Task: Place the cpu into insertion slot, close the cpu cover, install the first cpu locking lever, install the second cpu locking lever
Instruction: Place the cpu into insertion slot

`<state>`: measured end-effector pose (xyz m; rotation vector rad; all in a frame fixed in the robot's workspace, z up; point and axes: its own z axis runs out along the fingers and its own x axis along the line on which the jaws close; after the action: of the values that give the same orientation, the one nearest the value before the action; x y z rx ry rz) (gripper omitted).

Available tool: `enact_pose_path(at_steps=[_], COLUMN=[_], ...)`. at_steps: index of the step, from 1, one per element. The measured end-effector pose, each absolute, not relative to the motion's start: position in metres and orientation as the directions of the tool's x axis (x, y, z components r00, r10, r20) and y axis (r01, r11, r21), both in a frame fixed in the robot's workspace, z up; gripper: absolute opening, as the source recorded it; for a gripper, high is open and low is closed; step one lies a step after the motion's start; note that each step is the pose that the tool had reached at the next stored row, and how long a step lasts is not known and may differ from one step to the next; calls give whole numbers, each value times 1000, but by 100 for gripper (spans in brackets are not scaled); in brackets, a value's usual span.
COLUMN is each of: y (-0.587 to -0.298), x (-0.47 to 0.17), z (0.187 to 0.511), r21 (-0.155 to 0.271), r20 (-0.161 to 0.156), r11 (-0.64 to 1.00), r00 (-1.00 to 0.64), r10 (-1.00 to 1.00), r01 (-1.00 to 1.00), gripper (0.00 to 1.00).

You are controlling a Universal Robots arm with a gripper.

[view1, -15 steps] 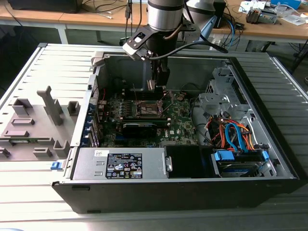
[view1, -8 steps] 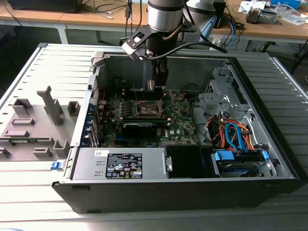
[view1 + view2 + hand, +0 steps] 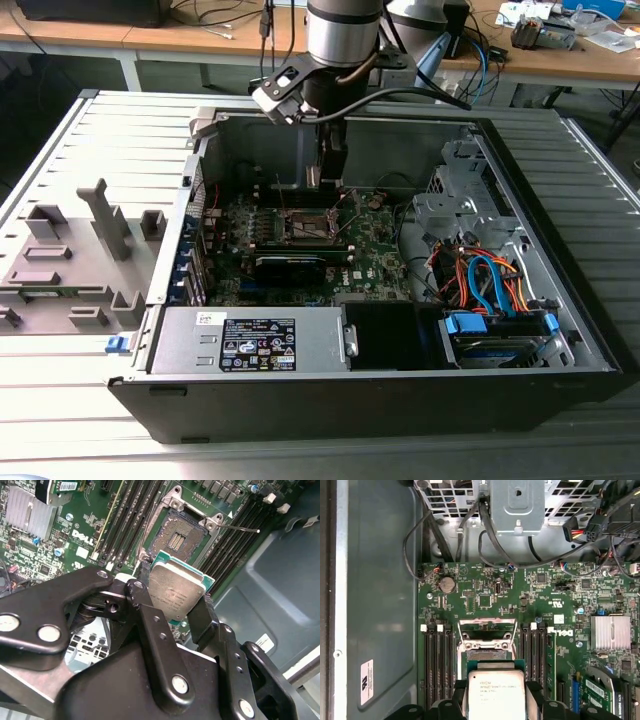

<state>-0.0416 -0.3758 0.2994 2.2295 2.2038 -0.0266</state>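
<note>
Cpu [image 3: 176, 592], small flat square chip with silvery-grey metal top, held in black gripper [image 3: 172, 602]. Jaws clamped on chip's two sides. Chip hangs close over insertion slot [image 3: 175, 539], small square socket with brownish-gold middle, not yet in it. Thin dark-silvery metal cpu cover [image 3: 487, 623] tipped up, slot open. Green circuit board [image 3: 485, 595] all around, inside big black computer case [image 3: 400, 395].

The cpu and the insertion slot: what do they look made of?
The cpu: silvery-grey metal top with a dull sheen, over a green board edge. The insertion slot: brownish contact field, probably plated contacts, inside a grey metal-looking rim with glints.
</note>
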Motion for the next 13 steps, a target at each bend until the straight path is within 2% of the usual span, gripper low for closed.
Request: enact_pose_path(at_steps=[13], y=[-376], x=[-42], z=[299], r21=[-7], r20=[-18], r11=[-32], r00=[31], r10=[999], r01=[999], gripper=[55])
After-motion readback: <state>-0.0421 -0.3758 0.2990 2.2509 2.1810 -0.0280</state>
